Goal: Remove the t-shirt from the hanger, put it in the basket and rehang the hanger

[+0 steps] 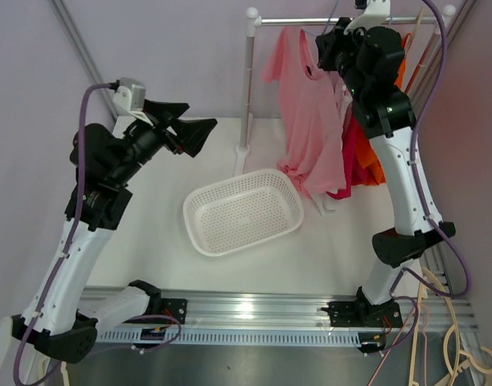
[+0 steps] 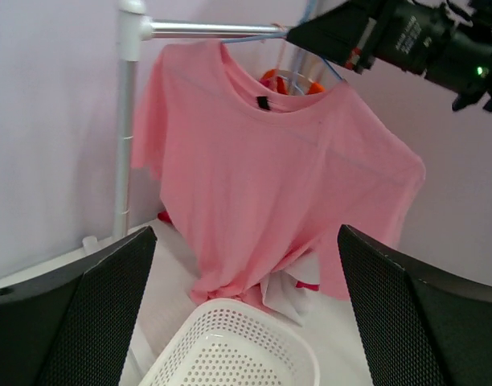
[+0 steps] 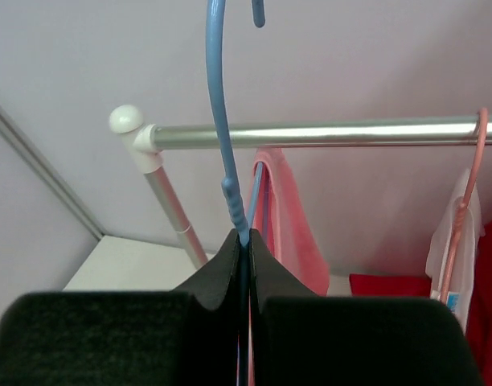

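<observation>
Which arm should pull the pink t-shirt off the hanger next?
Left, probably. The left tool is open, empty and facing the pink t-shirt; the right tool is shut on the blue hanger near the rail, so it's busy.

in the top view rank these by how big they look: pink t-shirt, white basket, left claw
1. pink t-shirt and white basket: they look about alike. The shirt hangs higher, likely nearer the camera, so I won't rank one over the other.
2. left claw: clearly smallest.
</observation>
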Tool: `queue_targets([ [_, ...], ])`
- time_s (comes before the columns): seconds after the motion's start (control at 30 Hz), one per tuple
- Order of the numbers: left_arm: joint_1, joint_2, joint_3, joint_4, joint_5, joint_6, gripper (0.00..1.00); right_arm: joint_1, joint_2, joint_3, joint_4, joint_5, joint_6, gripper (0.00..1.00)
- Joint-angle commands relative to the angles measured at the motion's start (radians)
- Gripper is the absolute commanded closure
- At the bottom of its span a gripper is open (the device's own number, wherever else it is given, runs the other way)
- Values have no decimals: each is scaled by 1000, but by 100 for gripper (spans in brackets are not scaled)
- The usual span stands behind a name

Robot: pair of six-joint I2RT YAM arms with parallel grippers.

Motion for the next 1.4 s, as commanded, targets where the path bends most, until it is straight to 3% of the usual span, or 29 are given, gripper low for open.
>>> queue_targets([
  [0.0,-110,26,9,69,42,177,1,14,-127,-34,-53,-73,117,100],
  [0.1,-326,41,-40,74,-60,515,0,65,-233,-151,-81,0,179,100],
  [0.2,-526,69,-93,86,-200,647,1,98,-342,-274,-84,79,246,100],
  [0.4,-785,23,-381,409,-350,655,0,163,-515,-454,-72,317,340,100],
  [0.53,-989,75,-539,681,-611,708,1,233,-571,-500,-116,438,401,100],
  [0.67,-1091,159,-588,909,-676,704,1,318,-621,-573,-105,548,415,100],
  [0.8,-1174,248,-576,1028,-733,756,0,385,-664,-636,-73,614,397,100],
  [1.0,-1189,325,-521,1040,-727,747,1,416,-672,-649,-76,624,384,100],
  [1.03,-1184,337,-484,982,-728,745,21,418,-672,-649,-76,622,383,100],
  [1.1,-1178,391,-400,896,-792,719,84,422,-672,-650,-72,624,381,100],
  [1.13,-1178,406,-359,858,-811,716,99,422,-671,-652,-59,622,371,100],
  [1.27,-1227,353,-413,893,-745,721,99,422,-657,-652,-6,637,305,100],
  [1.37,-1296,281,-406,766,-693,678,99,422,-637,-667,54,680,234,100],
])
